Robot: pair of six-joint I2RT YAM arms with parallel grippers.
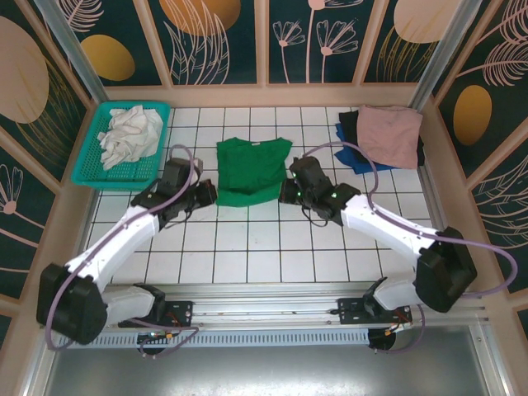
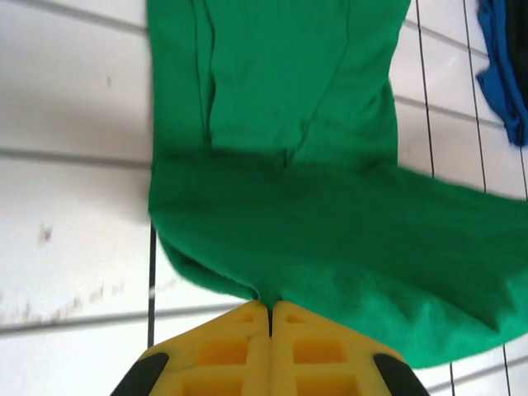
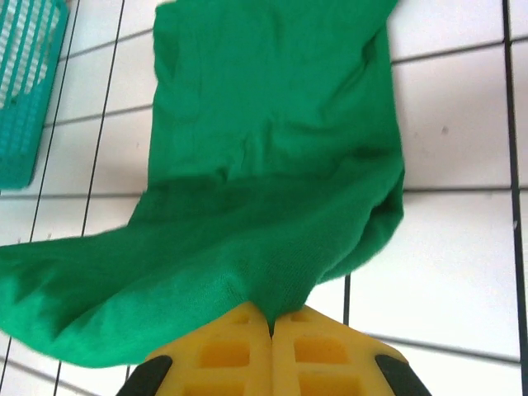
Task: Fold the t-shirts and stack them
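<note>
- Firmly closed, the left gripper (image 2: 270,307) pinches the near left corner of the green t-shirt (image 1: 253,169).
- Likewise closed, the right gripper (image 3: 271,320) pinches the near right corner.

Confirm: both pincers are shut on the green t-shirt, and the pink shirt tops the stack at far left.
Wrong side: the top external view shows the pink shirt topping the stack at far right. The left pincer and right pincer are shut on the green t-shirt.
</note>
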